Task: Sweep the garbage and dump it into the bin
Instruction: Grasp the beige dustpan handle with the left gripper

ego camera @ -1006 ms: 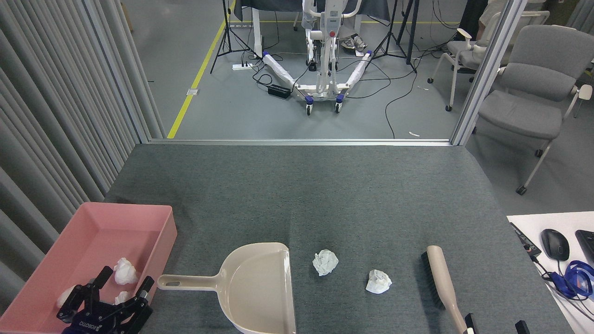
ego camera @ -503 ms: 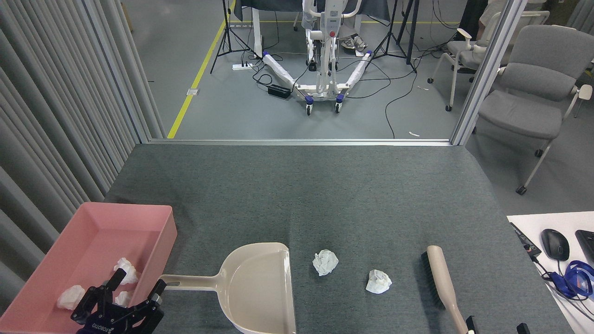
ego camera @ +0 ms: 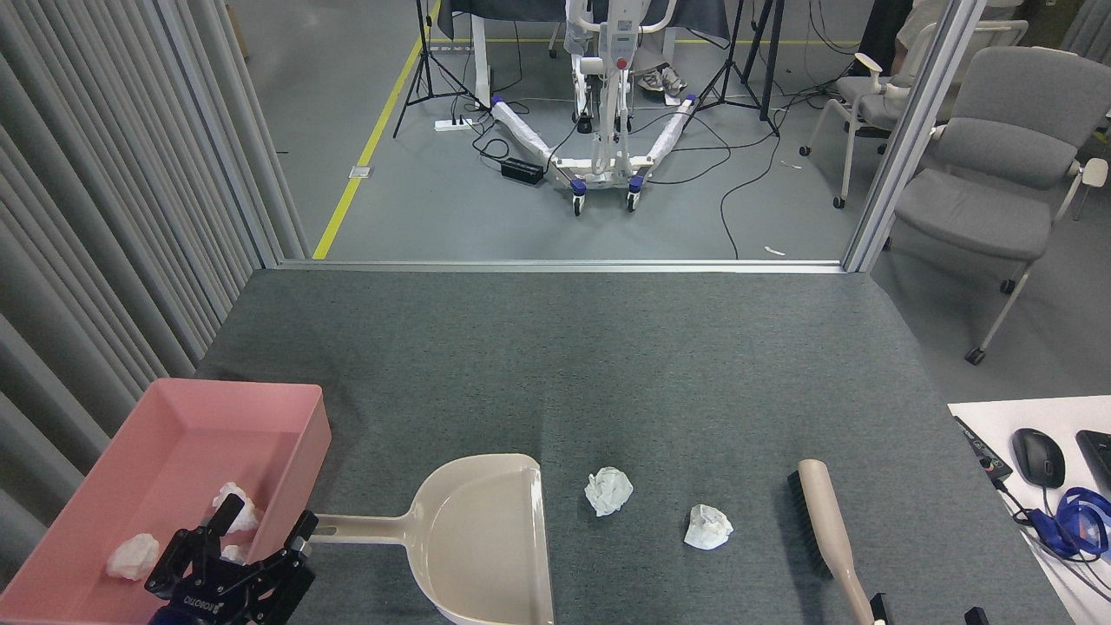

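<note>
Garbage, in the form of small crumpled white tissue-paper wads, is lying in two places in the head view. Two wads, one nearer the middle [ego camera: 608,490] and one further right [ego camera: 707,527], are sitting on the grey carpeted tabletop [ego camera: 608,373], apart from each other, between the beige plastic dustpan with its long handle [ego camera: 486,538] and the beige-backed hand brush with dark bristles [ego camera: 825,529]. Other wads [ego camera: 132,555] are already resting in the shallow pink plastic tray [ego camera: 286,451] at the near left, which is serving as the bin.

My left gripper [ego camera: 260,542], black, is hanging over the near right corner of the pink tray with its fingers spread apart, just beside the end of the dustpan handle and gripping nothing. Only two dark tips of my right gripper [ego camera: 927,606] are peeking in at the bottom edge, next to the near end of the brush; whether they are apart or together I cannot tell.

The risks are looking like these. The left fingers are sitting very close to the tray wall, so closing on the handle could snag that wall or shove the dustpan sideways and turn its open mouth away from the wads. The wads are light, so a quick brush stroke could be flicking them past the pan or off the table. A tilted pan on the way to the tray could be spilling its load.
</note>
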`<state>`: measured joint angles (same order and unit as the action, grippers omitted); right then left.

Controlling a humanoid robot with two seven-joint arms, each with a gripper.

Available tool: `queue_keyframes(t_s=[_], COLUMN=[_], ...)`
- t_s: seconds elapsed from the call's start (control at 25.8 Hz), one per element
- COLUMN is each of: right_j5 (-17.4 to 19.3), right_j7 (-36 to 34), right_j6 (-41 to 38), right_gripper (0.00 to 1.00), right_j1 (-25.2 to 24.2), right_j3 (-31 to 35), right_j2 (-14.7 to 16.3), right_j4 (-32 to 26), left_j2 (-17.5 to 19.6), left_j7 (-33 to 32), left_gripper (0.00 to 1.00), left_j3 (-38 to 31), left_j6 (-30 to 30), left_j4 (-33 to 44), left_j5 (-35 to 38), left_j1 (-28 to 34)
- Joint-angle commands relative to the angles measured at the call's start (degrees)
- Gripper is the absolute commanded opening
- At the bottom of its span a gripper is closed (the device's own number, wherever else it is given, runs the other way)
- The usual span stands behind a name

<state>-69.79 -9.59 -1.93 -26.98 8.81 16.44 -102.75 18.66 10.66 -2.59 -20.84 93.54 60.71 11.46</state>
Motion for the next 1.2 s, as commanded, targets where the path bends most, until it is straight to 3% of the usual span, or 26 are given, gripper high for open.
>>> queue_keyframes(t_s=[0.0,1.16], right_j5=[0.0,0.0], right_j7=[-0.3,-0.3], right_j6=[-0.1,0.0], right_gripper=[0.98,0.98], right_j1=[0.0,0.1], right_j3=[0.0,-0.4], right_j2=[-0.1,-1.5], right_j4=[0.0,0.0], left_j2=[-0.1,-1.8], left_j7=[-0.3,-0.4], left_gripper=[0.99,0.99], left_j3=[0.0,0.0], left_j6=[-0.1,0.0], left_j4=[-0.1,-0.1], left_j5=[-0.1,4.4], left_j1=[0.0,-0.9])
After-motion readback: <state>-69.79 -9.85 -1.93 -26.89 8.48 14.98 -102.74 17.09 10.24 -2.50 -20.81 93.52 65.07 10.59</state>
